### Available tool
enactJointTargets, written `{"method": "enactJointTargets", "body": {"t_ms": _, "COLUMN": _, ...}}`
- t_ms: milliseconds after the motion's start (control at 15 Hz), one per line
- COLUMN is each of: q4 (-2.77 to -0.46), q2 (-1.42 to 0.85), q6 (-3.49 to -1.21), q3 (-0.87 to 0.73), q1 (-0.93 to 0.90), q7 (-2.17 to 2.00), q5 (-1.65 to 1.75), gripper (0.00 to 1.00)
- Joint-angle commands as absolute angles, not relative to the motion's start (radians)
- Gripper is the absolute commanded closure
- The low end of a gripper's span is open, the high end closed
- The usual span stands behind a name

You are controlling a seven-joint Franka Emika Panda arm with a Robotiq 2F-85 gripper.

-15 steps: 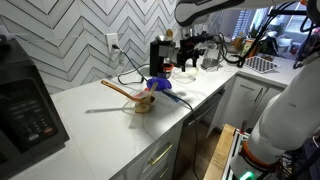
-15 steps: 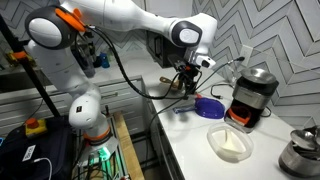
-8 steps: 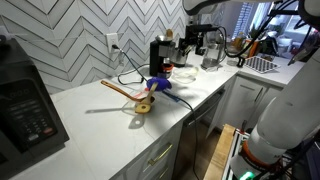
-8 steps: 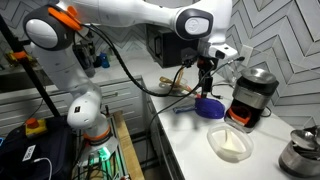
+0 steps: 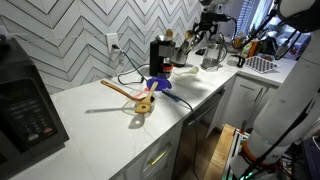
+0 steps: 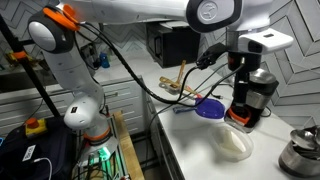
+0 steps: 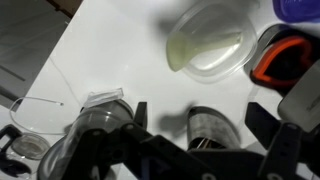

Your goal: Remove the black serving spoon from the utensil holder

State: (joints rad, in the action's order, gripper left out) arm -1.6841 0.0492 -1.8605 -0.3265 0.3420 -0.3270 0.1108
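Moving the empty hand, by the look of it. Hand (image 6: 238, 66) high, just in front of the coffee machine (image 6: 250, 95), judged open and empty. Metal container below seen between the fingers in the wrist view, exact gap too blurred to read. Best done with a steady path. Hand to be kept off the coffee machine and the glass (image 7: 95, 115) before any lowering.

- Utensil holder (image 5: 143, 104): on the table, to one side of the coffee machine, well apart from the hand. Light wooden spoon (image 5: 118, 88) leaning out of it, no black utensil in it. Upright or tipped not clear.
- Blue-handled utensil (image 6: 208, 108): flat on the table between holder and coffee machine, outside any container.
- White bowl (image 6: 230, 143): just in front of the coffee machine, something light-coloured inside.
- Glass: under the hand, seemingly empty.
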Motion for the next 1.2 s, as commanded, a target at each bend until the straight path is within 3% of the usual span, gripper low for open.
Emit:
{"method": "enactJointTargets", "body": {"t_ms": 0, "q4": -1.652, "q2": 0.029, "q6": -1.857, "q3": -0.342, "q1": 0.352, "q7": -0.334, "q5": 0.109, "gripper": 0.0}}
{"method": "enactJointTargets", "body": {"t_ms": 200, "q4": -1.616, "q2": -0.006, "q6": -1.857, "q3": -0.35, "q1": 0.36, "q7": -0.348, "q5": 0.109, "gripper": 0.0}}
{"method": "enactJointTargets", "body": {"t_ms": 733, "q4": -1.437, "q2": -0.2, "q6": -2.296, "q3": -0.42, "q1": 0.408, "q7": -0.537, "q5": 0.143, "gripper": 0.0}}
{"method": "enactJointTargets", "body": {"t_ms": 1133, "q4": -1.383, "q2": -0.312, "q6": -2.477, "q3": -0.52, "q1": 0.37, "q7": -0.76, "q5": 0.458, "gripper": 0.0}}
